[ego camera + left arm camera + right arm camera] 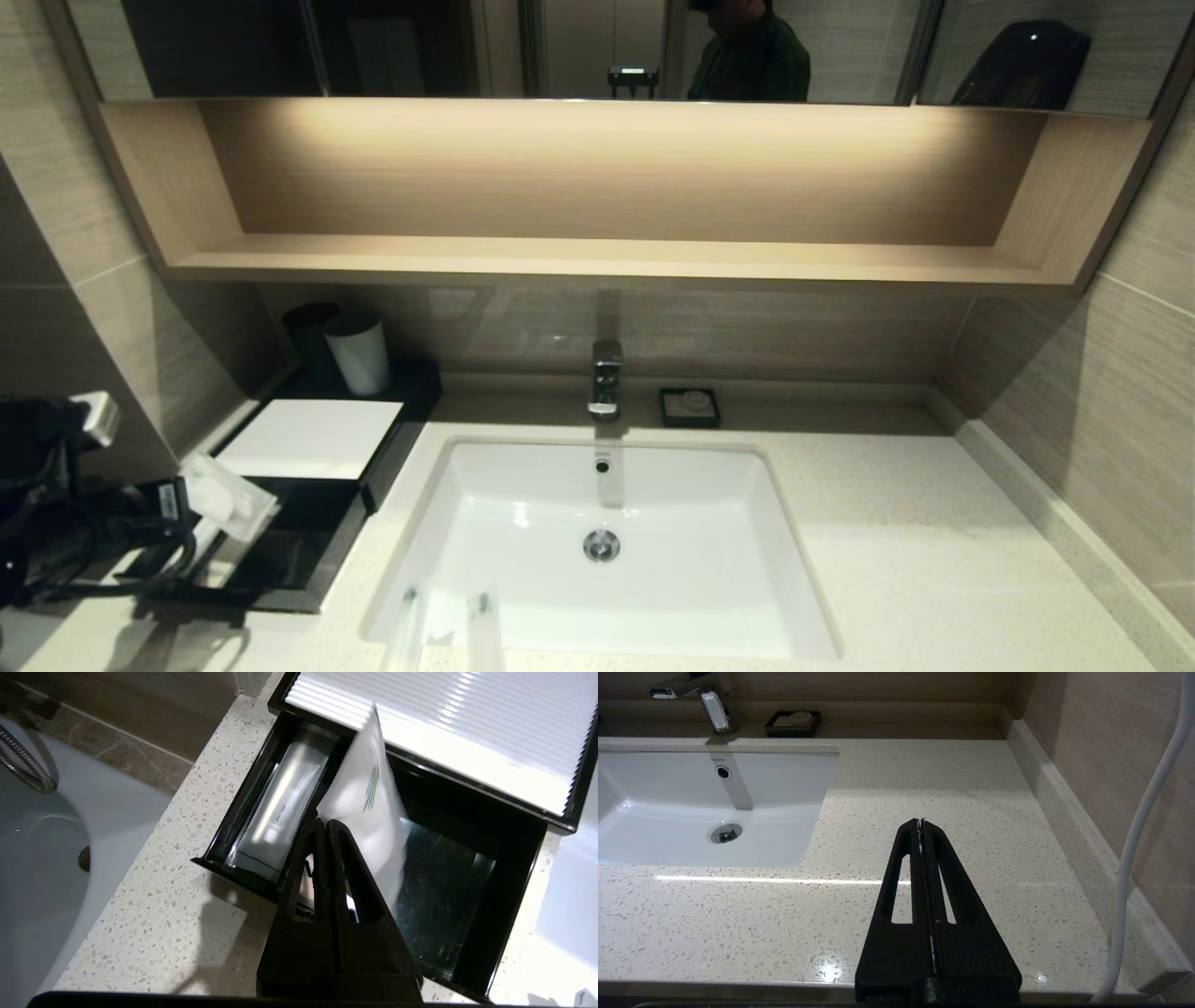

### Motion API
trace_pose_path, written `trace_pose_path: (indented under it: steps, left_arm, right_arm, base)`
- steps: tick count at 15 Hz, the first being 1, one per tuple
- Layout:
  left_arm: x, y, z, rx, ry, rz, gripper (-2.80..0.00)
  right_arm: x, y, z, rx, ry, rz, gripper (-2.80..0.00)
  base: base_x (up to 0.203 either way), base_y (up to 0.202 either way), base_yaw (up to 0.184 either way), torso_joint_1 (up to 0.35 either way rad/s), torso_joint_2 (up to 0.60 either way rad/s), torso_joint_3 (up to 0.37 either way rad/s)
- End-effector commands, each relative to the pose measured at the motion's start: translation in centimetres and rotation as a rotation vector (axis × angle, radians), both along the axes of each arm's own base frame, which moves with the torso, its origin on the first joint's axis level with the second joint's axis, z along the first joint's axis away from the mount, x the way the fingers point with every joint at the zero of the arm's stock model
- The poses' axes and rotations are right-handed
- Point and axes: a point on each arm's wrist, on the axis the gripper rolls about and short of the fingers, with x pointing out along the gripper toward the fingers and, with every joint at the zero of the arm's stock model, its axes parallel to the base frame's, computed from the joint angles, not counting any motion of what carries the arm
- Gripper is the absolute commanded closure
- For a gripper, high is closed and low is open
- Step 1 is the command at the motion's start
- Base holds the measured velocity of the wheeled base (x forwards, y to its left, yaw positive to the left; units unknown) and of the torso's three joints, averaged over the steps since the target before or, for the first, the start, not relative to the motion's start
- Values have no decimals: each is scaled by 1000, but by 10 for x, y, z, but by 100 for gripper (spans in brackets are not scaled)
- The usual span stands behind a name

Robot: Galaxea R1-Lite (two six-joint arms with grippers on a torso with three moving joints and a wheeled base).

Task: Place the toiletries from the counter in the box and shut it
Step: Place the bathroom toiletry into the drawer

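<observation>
Drawer (448, 882) holds one packet (275, 812).

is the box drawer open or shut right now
Open: the drawer is pulled out from under the white top panel, with a long packet lying in its narrow side compartment.

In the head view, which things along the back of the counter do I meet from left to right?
black cup → white cup → tap → small black dish
</observation>
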Motion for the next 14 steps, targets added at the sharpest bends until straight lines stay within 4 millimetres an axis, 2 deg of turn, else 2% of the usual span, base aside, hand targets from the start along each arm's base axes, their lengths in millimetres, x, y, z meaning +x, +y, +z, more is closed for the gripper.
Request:
trace_pose_path:
  steps: [1, 9, 14]
  left_arm:
    - [5, 0, 2, -21, -35, -4, 0]
    - [-5, -17, -20, -51, 66, -67, 0]
    - [-6, -24, -27, -105, 97, -115, 0]
  right_arm:
    - [0, 0, 0, 0, 0, 0, 0]
    - [0, 0, 0, 0, 0, 1, 0]
    - [0, 0, 0, 0, 0, 0, 0]
  base:
    - [0, 0, 0, 0, 0, 0]
    - [0, 0, 0, 0, 0, 0]
    - [0, 0, 0, 0, 0, 0]
